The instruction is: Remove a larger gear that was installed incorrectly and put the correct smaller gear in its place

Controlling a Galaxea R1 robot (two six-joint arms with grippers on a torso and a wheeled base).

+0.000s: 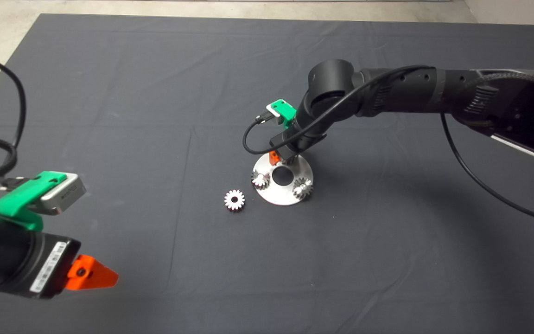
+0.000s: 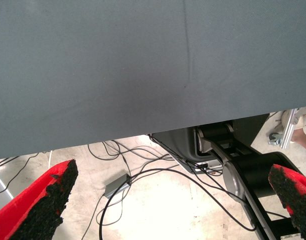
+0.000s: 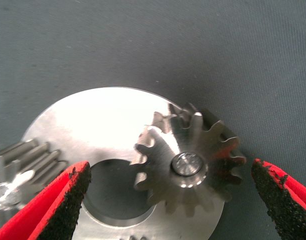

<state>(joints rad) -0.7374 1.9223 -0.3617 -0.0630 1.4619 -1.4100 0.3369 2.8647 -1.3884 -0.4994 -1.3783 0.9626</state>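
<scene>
A round silver plate (image 1: 282, 196) lies mid-mat with a centre hole. The larger gear (image 3: 190, 162), grey and thick, sits on a pin at the plate's rim; in the head view the right arm hides it. My right gripper (image 3: 170, 171) (image 1: 280, 160) hangs just above it, open, one finger on each side, with no contact visible. The smaller gear (image 1: 234, 199), bright silver, lies loose on the mat left of the plate. My left gripper (image 1: 93, 274) waits open at the lower left edge, holding nothing.
Two more gears (image 1: 260, 179) (image 1: 302, 188) sit mounted on the plate's near side; one of them (image 3: 20, 172) shows beside my right gripper's finger. The dark mat (image 1: 155, 93) spreads around. The left wrist view shows the mat edge, floor cables and a robot base.
</scene>
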